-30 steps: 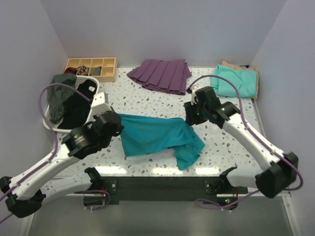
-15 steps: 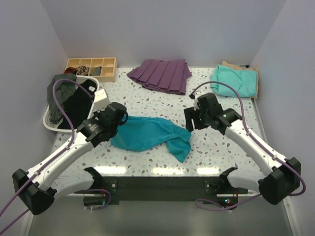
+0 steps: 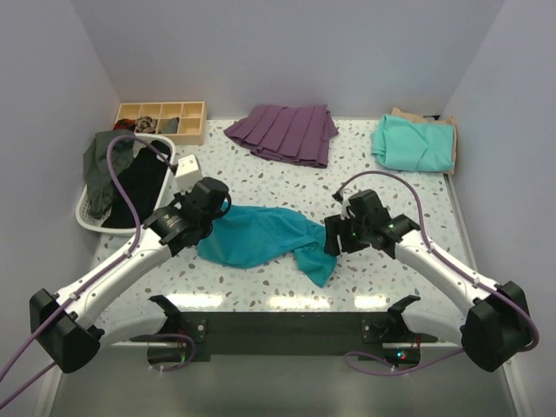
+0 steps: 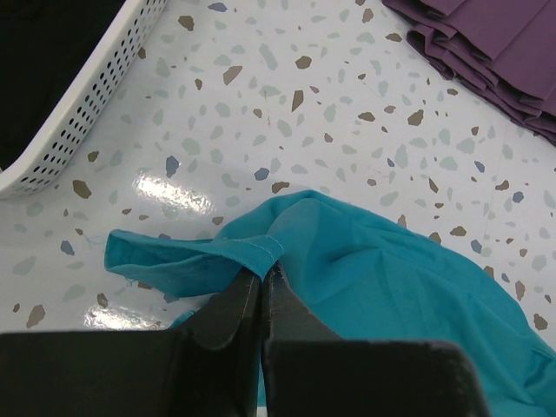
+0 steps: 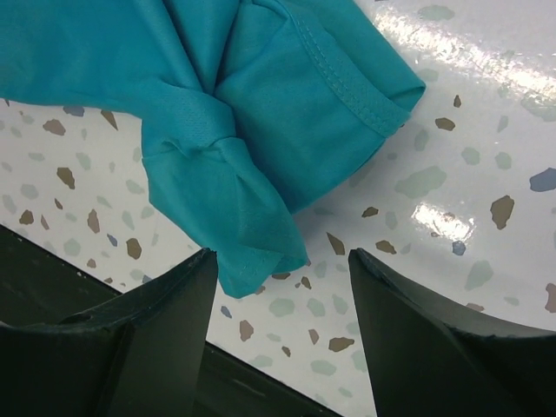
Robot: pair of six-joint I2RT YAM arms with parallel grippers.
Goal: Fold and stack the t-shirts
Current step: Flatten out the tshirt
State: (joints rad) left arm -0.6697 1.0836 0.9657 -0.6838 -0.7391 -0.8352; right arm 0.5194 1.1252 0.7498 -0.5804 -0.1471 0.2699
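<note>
Teal t-shirt (image 3: 261, 236): mid-counter, nearer the near edge than the far one. Not flat. It's bunched into a long band running left-right, with a pointed flap hanging toward the near edge at its right end. Fabric is smooth with a slight sheen, and the stitched hem shows in both wrist views.

Left fingers (image 4: 248, 300): pressed together on the shirt's left end, pinching a stitched hem edge. The cloth peaks up at the pinch and a loose fold trails off to the left on the counter (image 3: 261, 187).

Right fingers (image 5: 165, 330): spread apart with nothing clamped, sitting over the shirt's right end. A twisted, knotted-looking wad of fabric lies just ahead of them and its tip reaches into the gap. Can't tell if either finger touches the cloth.

Mint-green t-shirt (image 3: 415, 143): folded at the far right corner, lying on the tan t-shirt (image 3: 408, 115), of which only a sliver shows along the far and right sides.

Also there: purple pleated garment (image 3: 285, 132) at the far edge centre, wooden divider tray (image 3: 161, 119) at the far left corner, white basket (image 3: 87, 217) of dark clothes on the left edge.
</note>
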